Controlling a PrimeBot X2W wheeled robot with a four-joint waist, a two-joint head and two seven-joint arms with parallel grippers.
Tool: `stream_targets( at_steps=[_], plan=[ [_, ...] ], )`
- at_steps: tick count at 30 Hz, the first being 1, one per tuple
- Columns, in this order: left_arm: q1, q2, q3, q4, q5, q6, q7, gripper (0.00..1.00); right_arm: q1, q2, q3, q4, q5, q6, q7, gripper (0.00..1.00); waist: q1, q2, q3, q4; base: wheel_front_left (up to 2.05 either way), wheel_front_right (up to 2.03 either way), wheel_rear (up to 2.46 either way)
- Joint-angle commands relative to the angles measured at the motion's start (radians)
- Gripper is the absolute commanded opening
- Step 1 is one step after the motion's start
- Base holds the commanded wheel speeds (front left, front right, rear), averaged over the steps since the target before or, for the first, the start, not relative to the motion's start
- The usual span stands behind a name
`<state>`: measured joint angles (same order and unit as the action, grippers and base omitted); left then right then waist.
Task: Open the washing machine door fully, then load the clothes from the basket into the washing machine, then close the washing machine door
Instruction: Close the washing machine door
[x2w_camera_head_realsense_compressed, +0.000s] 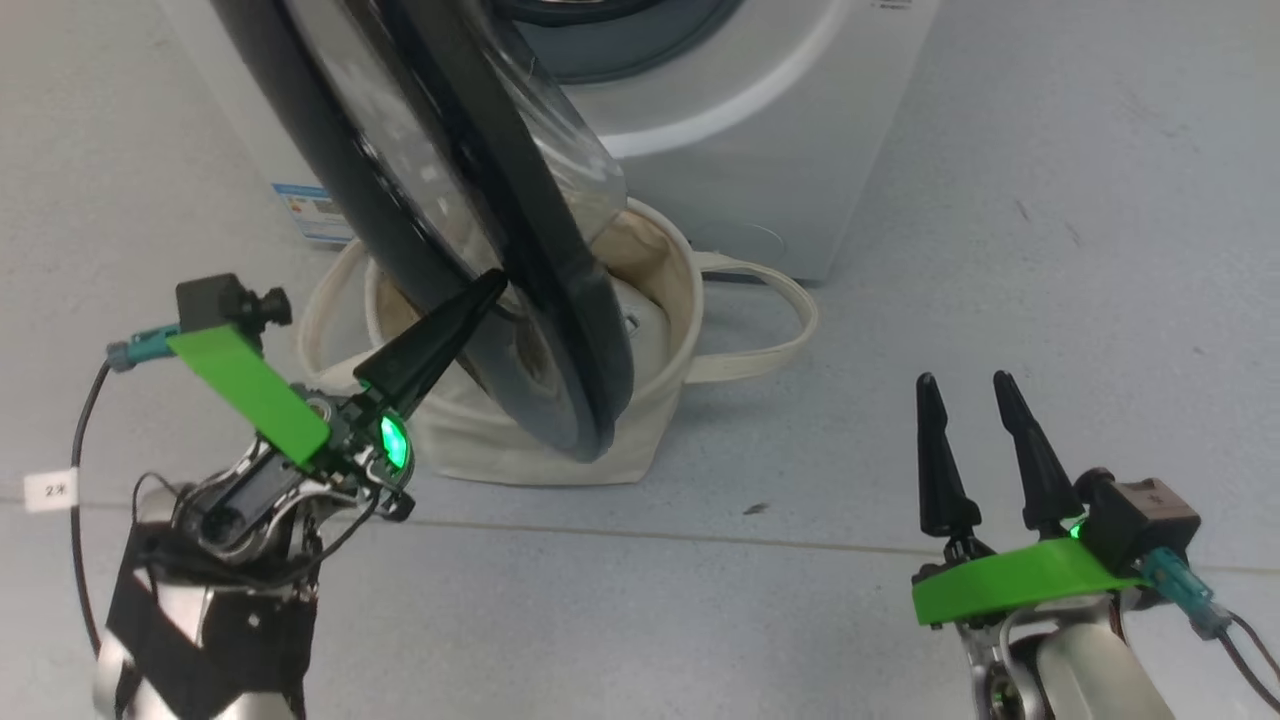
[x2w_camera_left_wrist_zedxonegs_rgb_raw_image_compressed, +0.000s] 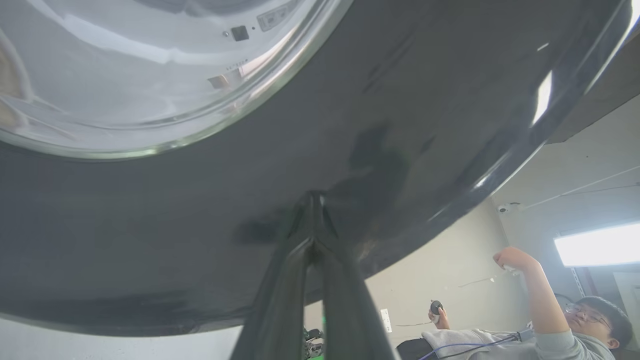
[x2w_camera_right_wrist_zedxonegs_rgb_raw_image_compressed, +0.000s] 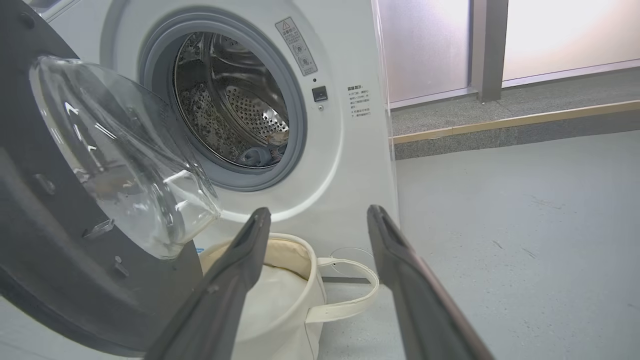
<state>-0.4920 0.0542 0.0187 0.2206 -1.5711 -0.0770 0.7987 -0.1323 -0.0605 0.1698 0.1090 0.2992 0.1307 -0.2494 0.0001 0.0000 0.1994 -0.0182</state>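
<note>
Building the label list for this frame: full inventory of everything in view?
washing machine: 1, white, behind the basket, opening uncovered
washing machine door: 1, black rim, clear glass bowl, swung out above the basket
drum: 1, perforated metal, small bluish item low inside, unidentifiable
basket: 1, cream, white lining, floor before the machine
label sticker: 1, blue, machine's side panel
paper tag: 1, white, floor at left
person: 1, grey top, arm raised, left wrist view's lower right
left gripper: 1, dark fingers, shut, tips at the door's black rim
right gripper: 1, dark fingers, open, empty, above the floor
</note>
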Motion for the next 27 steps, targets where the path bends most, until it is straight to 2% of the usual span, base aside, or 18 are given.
stream_targets(
  at_steps=[1, 5, 7, 10, 13, 21, 27],
  plan=[
    [-0.046, 0.006, 0.016, -0.029, -0.005, -0.012, -0.001, 0.0, -0.031, 0.01, 0.015, -0.039, -0.006, 0.0, -0.012, 1.0, -0.0001, 0.0, 0.022, -0.032, 0.0, 0.0, 0.0],
    [-0.09, 0.002, -0.017, 0.009, 0.007, -0.026, -0.022, 0.0, -0.04, 0.01, -0.007, -0.043, -0.003, 0.0, -0.012, 1.0, -0.0001, 0.0, 0.047, -0.085, 0.0, 0.0, 0.0],
    [-0.112, 0.001, -0.027, 0.029, 0.01, -0.032, -0.034, 0.0, -0.044, 0.01, -0.073, -0.036, -0.006, 0.0, -0.012, 1.0, -0.0001, 0.0, 0.059, -0.111, 0.0, 0.0, 0.0],
    [-0.141, -0.001, -0.035, 0.065, -0.004, -0.036, -0.04, 0.0, -0.058, 0.01, -0.167, -0.013, 0.053, 0.0, -0.012, 1.0, -0.0001, 0.0, 0.071, -0.15, 0.0, 0.0, 0.0],
    [-0.165, 0.003, -0.026, 0.095, 0.002, -0.04, -0.054, 0.0, -0.073, 0.01, -0.212, -0.001, 0.078, 0.0, -0.012, 1.0, -0.0001, 0.0, 0.08, -0.188, 0.0, 0.0, 0.0],
    [-0.195, 0.009, -0.001, 0.156, -0.016, -0.048, -0.079, 0.0, -0.069, 0.01, -0.22, 0.016, 0.102, 0.0, -0.012, 1.0, -0.0001, 0.0, 0.079, -0.222, 0.0, 0.0, 0.0],
    [-0.145, 0.043, -0.076, 0.108, 0.127, -0.053, -0.134, 0.0, -0.069, 0.01, -0.183, -0.006, 0.117, 0.0, -0.012, 1.0, -0.0001, 0.0, 0.062, -0.196, 0.0, 0.0, 0.0]
  ],
)
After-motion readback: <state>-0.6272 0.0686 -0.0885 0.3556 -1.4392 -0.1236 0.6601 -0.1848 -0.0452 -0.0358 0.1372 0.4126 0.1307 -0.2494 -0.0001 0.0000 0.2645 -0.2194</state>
